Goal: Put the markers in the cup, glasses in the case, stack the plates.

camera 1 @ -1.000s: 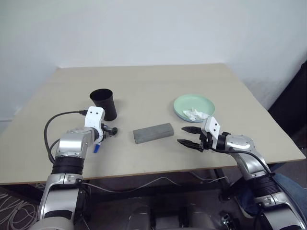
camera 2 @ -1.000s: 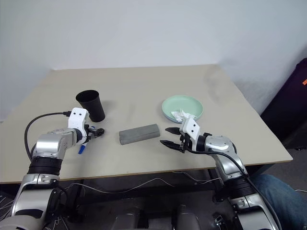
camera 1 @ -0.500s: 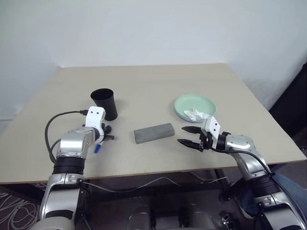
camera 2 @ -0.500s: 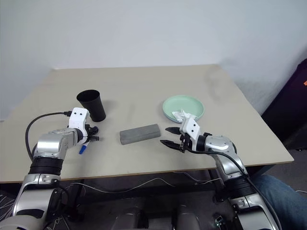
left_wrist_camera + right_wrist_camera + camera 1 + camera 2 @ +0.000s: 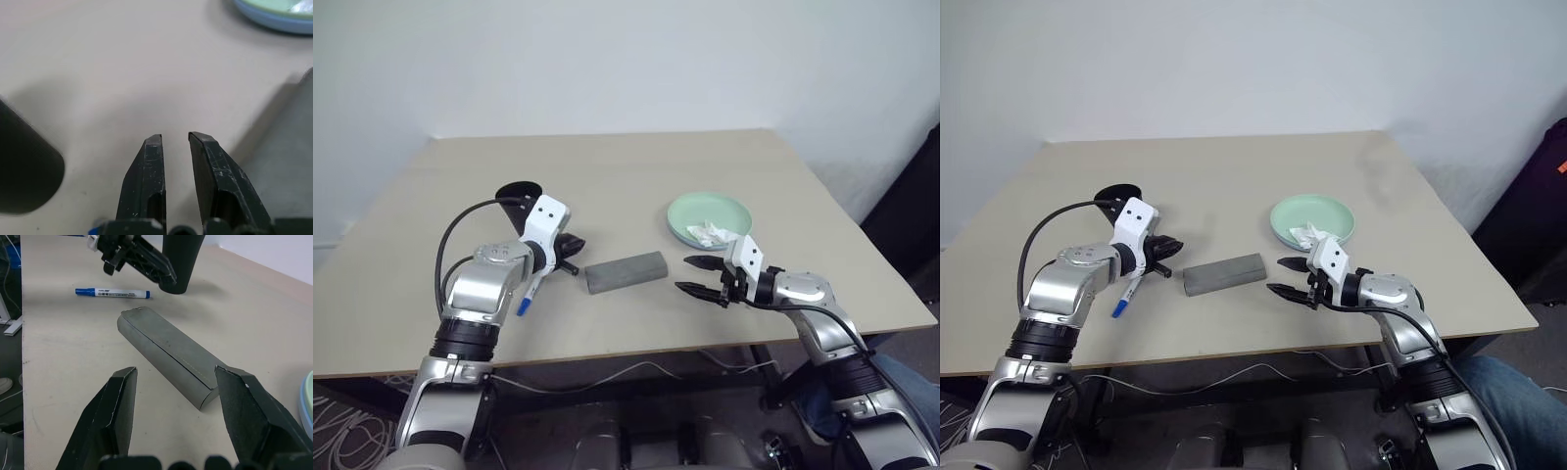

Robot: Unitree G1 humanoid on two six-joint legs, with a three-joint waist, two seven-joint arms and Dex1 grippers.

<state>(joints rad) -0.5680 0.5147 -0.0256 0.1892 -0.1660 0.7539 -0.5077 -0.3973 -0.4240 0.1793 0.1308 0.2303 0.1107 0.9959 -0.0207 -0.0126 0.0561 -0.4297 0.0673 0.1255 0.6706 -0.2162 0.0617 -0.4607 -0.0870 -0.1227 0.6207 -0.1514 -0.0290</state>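
While its left gripper [image 5: 570,245] hovers above the beige, matte surface [image 5: 636,166] with its two black fingers [image 5: 151,181] drawn almost together on nothing, a slim gap between them, the robot's arm partly hides the black tapered plastic cup [image 5: 519,193] standing upright just behind it. Beside that arm lies the slim white marker with a blue cap [image 5: 112,293], flat on the surface and free of either gripper, near the cup's base and outside it. At the centre rests the grey oblong case [image 5: 626,271], its lid closed, its finish dull and cloth-like with a fine seam along its length; it lies between the two grippers and touches neither. On the right, the right gripper [image 5: 700,276] points toward the case's near end, its fingers [image 5: 115,421] half open and empty. Just behind it sits the round, shallow mint green plate [image 5: 690,211], smooth and glossy, lying on a light blue plate [image 5: 274,20] whose rim peeks out beneath. On the green plate rests a crumpled white tissue [image 5: 717,233], at the edge nearest the right gripper.
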